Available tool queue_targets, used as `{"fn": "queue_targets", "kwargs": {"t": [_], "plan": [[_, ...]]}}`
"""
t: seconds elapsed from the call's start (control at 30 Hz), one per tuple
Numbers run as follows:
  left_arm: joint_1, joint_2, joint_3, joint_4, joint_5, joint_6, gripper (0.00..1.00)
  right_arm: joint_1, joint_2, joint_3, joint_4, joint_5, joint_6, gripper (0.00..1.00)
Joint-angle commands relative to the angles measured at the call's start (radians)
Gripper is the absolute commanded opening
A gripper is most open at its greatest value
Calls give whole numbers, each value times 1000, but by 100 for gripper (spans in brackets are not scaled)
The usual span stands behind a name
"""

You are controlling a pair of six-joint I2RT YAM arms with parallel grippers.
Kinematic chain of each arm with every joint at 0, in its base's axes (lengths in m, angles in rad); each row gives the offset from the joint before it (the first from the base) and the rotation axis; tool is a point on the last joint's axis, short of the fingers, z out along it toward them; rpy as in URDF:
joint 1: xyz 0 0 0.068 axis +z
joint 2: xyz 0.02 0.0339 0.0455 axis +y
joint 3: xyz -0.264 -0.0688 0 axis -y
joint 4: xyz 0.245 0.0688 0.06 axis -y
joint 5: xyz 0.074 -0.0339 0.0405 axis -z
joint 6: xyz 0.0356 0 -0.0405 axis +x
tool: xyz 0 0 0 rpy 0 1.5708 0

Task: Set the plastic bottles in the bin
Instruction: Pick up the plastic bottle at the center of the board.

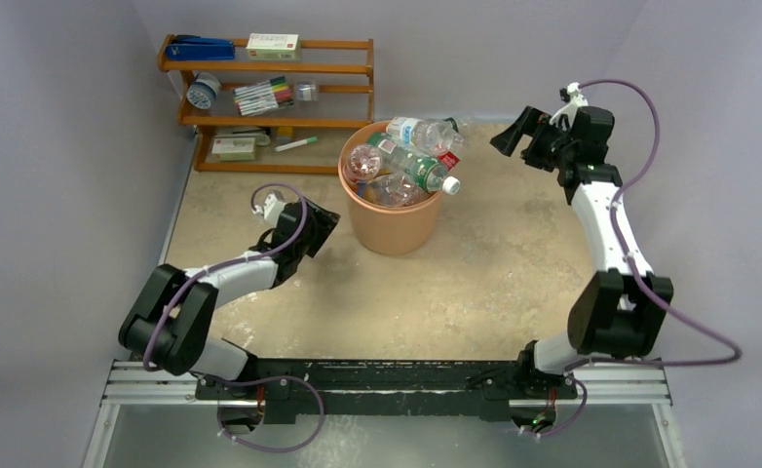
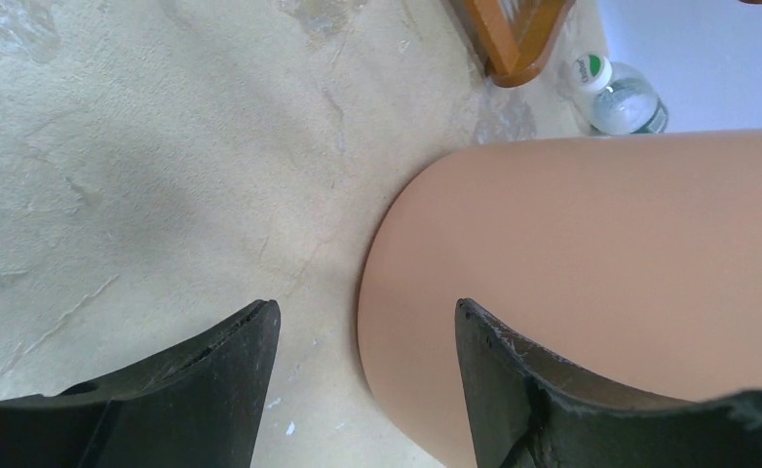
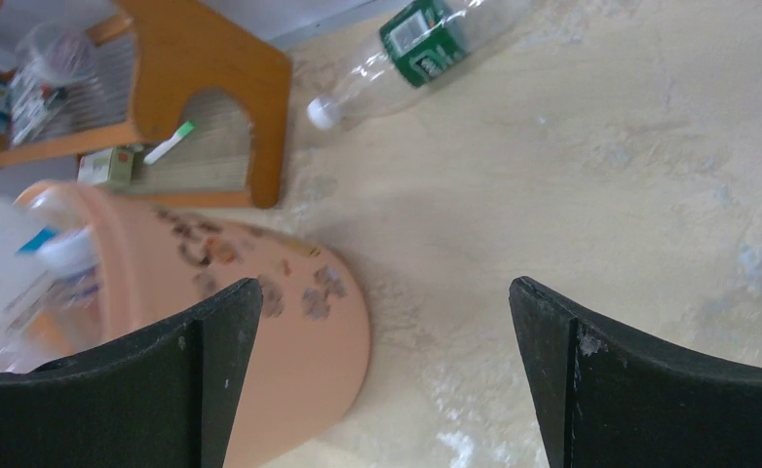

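Observation:
The orange-peach bin stands at mid-table, piled above its rim with several plastic bottles, clear with white caps and green, blue or red labels. One clear bottle with a green label lies on the table behind the bin, by the shelf foot; it also shows in the left wrist view. My left gripper is open and empty, low beside the bin's left wall. My right gripper is open and empty, raised to the right of the bin.
A wooden shelf stands at the back left with marker pens, small boxes, a tape roll and a blue object. Its foot is close behind the bin. Walls close the table at the left, back and right.

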Motion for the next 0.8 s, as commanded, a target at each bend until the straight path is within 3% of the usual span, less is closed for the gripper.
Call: {"fn": "queue_targets", "kwargs": {"t": [0.0, 0.33, 0.63, 0.77], "plan": [[9, -109, -7, -84, -41, 61, 66, -32, 138, 136, 103, -54, 52, 99], [10, -203, -7, -171, -47, 101, 66, -16, 465, 353, 271, -133, 174, 99], [13, -204, 1, -183, -37, 117, 66, 101, 702, 596, 164, -28, 246, 100], [15, -216, -3, -194, -32, 125, 66, 130, 747, 628, 131, 45, 286, 100]]}}
